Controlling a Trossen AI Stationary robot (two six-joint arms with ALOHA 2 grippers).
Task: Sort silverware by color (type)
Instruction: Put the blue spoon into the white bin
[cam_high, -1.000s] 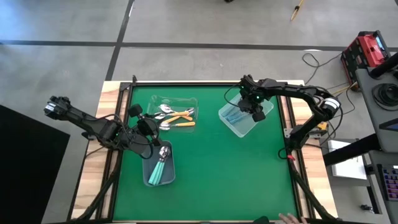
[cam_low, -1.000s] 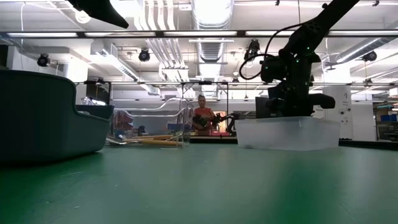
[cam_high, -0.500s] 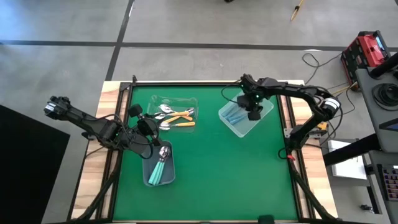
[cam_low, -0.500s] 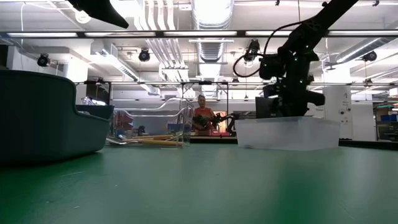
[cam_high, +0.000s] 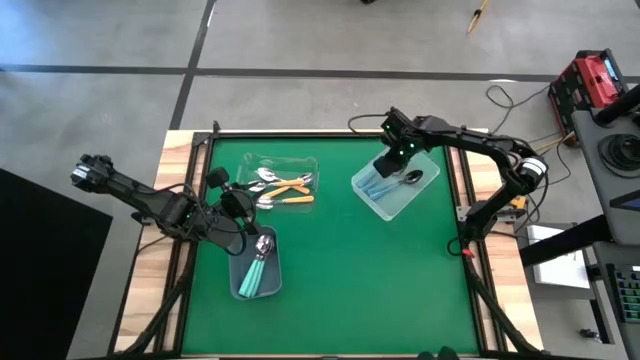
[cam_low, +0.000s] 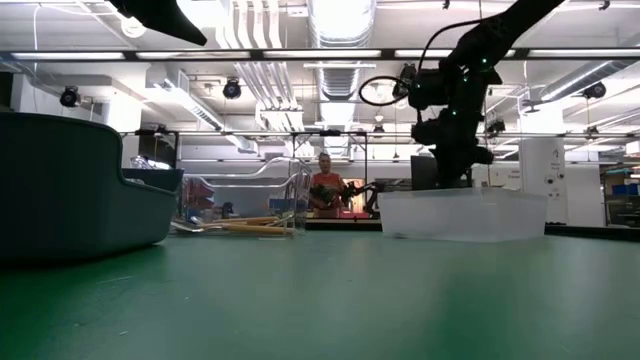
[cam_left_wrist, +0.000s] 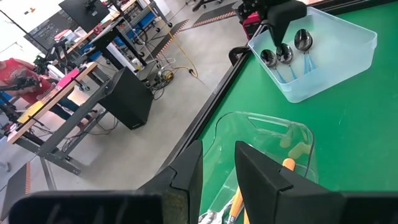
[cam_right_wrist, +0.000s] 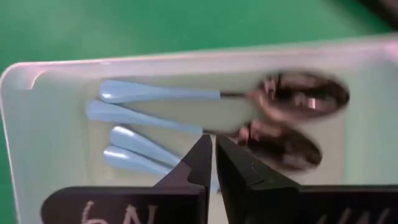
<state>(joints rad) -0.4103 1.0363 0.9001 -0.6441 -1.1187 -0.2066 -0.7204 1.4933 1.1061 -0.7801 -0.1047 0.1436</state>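
Observation:
A clear bin (cam_high: 395, 190) at the far right holds several light-blue-handled spoons (cam_right_wrist: 186, 106) lying flat on its floor. My right gripper (cam_right_wrist: 213, 146) hangs shut just above them, pointing steeply down, with nothing between its fingers. A clear bin (cam_high: 278, 178) at the far left holds orange-handled spoons (cam_high: 290, 190). A grey bin (cam_high: 255, 265) at the near left holds teal-handled spoons. My left gripper (cam_left_wrist: 217, 168) waits open above the table between those two bins, holding nothing.
Green mat (cam_high: 350, 260) lies bare in the middle and near right. In the low view the grey bin (cam_low: 70, 185) looms at the left and the right-hand bin (cam_low: 462, 213) stands under my right gripper (cam_low: 452, 175). A person (cam_low: 325, 190) sits beyond the table.
My right gripper has risen out of the far-right bin and drifted a little toward the table's far left, rolling about its own axis as it went. The spoons in that bin lie still.

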